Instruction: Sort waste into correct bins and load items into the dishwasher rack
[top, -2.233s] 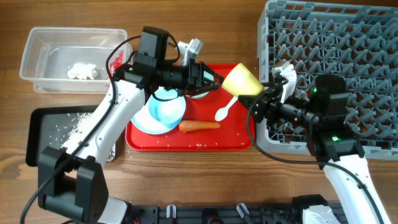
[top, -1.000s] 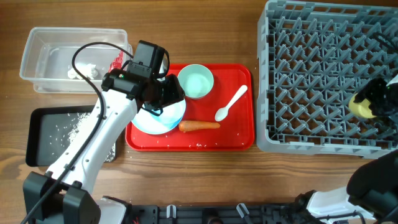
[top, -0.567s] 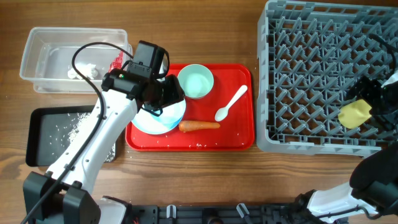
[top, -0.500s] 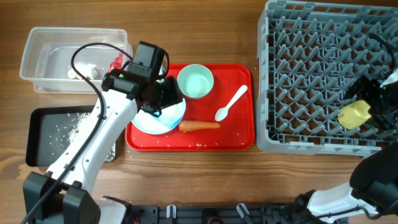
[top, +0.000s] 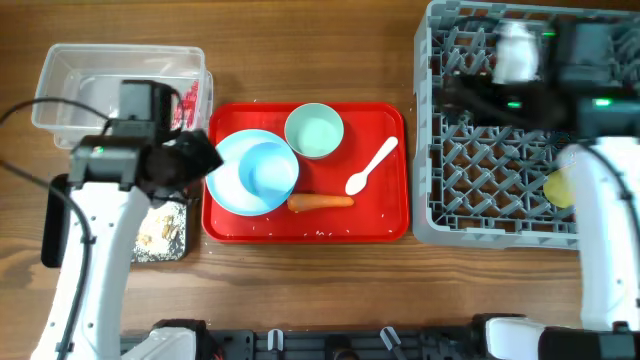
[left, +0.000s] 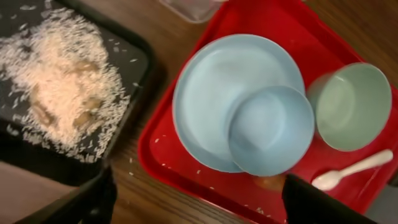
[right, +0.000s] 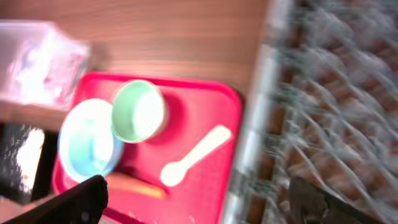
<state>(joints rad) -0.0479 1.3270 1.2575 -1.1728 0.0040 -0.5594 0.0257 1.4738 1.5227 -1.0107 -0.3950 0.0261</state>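
The light blue plate (top: 226, 178) lies on the red serving tray (top: 385, 225) with the light blue bowl (top: 270, 168) on it. The mint-green bowl (top: 314, 131), white spoon (top: 370, 167) and carrot (top: 320, 202) are on the same tray. The yellow cup (top: 556, 188) lies in the grey rack (top: 500, 190). My left gripper (top: 200, 160) is open and empty at the plate's left edge; its wrist view shows the plate (left: 217, 93) and bowl (left: 270, 130). My right gripper (top: 455, 95) is open and empty over the rack's left side. The red wrapper (top: 190, 100) is in the clear tub (top: 70, 70). The tissue is hidden.
The black tray (top: 65, 215) at the front left holds rice-like scraps (top: 160, 230), which also show in the left wrist view (left: 62, 74). The right wrist view is blurred and shows the spoon (right: 193, 155) and the rack's edge (right: 261, 112).
My right gripper let go of the yellow cup in the rack and swung to the rack's far left. My left arm drew back to the left, uncovering the blue bowl on the plate.
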